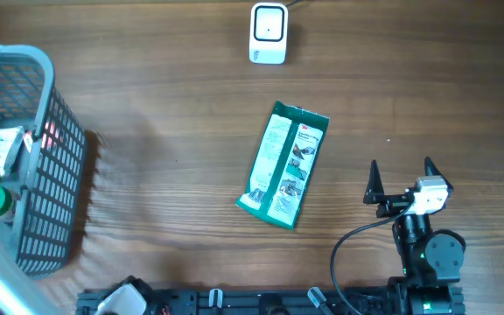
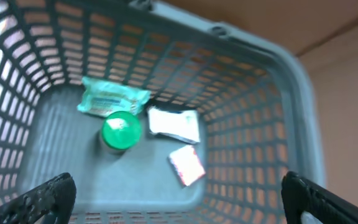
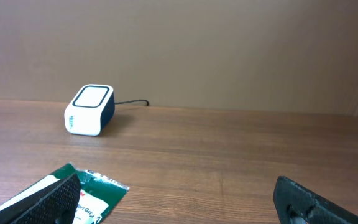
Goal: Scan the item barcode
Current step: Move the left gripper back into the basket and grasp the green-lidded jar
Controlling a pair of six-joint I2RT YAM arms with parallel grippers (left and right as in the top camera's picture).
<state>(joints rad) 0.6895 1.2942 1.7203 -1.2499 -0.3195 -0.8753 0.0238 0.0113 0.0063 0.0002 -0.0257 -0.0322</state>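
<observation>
The flat green-and-white printed film packet (image 1: 283,164) lies face up in the middle of the wooden table (image 1: 164,175), tilted, between me and the white box-shaped scanner (image 1: 268,33) at the far edge. I judge it light, floppy and rather slick, and so flat that I would pinch it across its narrow width near the near end, where it should sag least. My right jaws stand wide apart and empty, just right of the packet and not touching it. My left jaws, also apart, hang over the grey mesh basket (image 1: 51,105), well away at the left.
</observation>
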